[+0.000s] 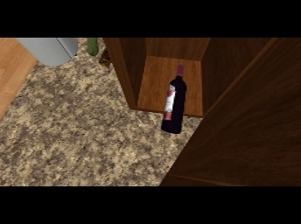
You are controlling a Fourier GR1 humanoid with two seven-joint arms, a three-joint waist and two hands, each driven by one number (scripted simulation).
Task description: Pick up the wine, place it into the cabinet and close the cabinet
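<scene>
A dark wine bottle (174, 103) with a white and red label lies on its side. Its neck points into the open wooden cabinet (166, 74) and its base sticks out over the cabinet's front edge onto the speckled counter (82, 131). The cabinet's dark door (256, 127) stands open at the right and fills much of that side. Neither hand shows in the head view, and nothing is touching the bottle.
A grey rounded object (50, 49) sits at the back left, with a green item (92, 46) beside it near the cabinet's left wall. A light wooden surface (1, 74) borders the counter on the left.
</scene>
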